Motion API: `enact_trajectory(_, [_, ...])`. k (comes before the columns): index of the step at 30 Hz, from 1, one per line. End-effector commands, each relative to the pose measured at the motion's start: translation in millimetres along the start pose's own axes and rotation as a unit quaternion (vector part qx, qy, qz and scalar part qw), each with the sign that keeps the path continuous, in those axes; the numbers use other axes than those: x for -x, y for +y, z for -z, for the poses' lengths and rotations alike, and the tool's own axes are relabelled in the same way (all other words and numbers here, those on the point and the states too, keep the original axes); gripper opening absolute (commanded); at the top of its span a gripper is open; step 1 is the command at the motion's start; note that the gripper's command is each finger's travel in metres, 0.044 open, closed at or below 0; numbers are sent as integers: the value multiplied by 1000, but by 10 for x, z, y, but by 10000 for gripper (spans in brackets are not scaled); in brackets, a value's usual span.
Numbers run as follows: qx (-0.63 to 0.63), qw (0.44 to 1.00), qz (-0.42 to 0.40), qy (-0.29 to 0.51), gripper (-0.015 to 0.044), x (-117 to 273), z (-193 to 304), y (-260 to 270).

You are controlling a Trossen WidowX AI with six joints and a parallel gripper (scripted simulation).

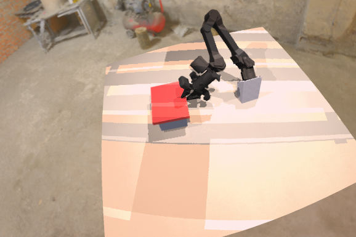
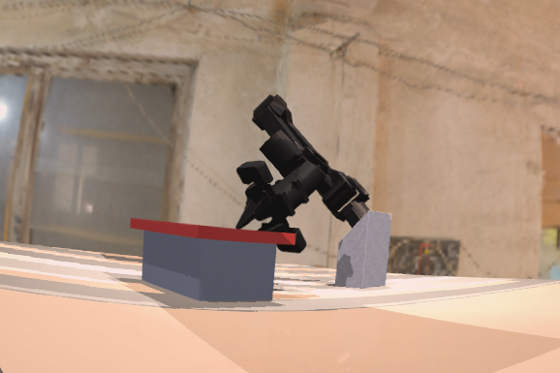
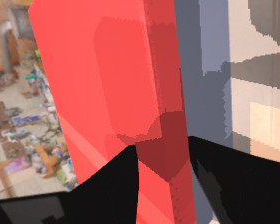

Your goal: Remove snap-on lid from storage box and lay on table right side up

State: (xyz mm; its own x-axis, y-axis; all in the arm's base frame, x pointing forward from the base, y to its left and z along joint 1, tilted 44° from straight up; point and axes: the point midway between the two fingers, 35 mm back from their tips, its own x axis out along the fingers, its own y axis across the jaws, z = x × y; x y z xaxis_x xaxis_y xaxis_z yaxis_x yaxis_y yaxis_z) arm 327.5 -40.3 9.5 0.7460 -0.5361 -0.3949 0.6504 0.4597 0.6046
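Top view, clock centred on lid: red lid (image 1: 167, 105) (image 2: 199, 231) (image 3: 116, 75) sits on the blue-grey box (image 1: 173, 124) (image 2: 237, 269) (image 3: 206, 95), right side up, overhanging it. Box stands on the table (image 1: 246, 179) (image 2: 300, 340) (image 3: 266, 117); its wall shows below the rim at 6 o'clock. Claw (image 1: 186, 97) (image 2: 251, 229) (image 3: 161, 148) at 2 o'clock, partly closed, gripping the lid's edge: one finger over the top, one under the rim. Black arm (image 1: 226, 37) (image 2: 310, 146) arches up toward 1-2 o'clock. Grey block (image 1: 250, 90) (image 2: 376, 250) at 3 o'clock, by the arm's foot.
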Motion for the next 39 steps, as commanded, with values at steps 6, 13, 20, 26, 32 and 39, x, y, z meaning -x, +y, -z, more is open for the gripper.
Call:
enact_trajectory(6, [-1,1000,0,0,0,16,1,16])
enact_trajectory(13, [-1,1000,0,0,0,29,2,23])
enact_trajectory(20, [-1,1000,0,0,0,40,2,33])
enact_trajectory(26, [-1,1000,0,0,0,49,3,41])
enact_trajectory(32, [-1,1000,0,0,0,58,4,49])
enact_trajectory(39, [-1,1000,0,0,0,67,6,60])
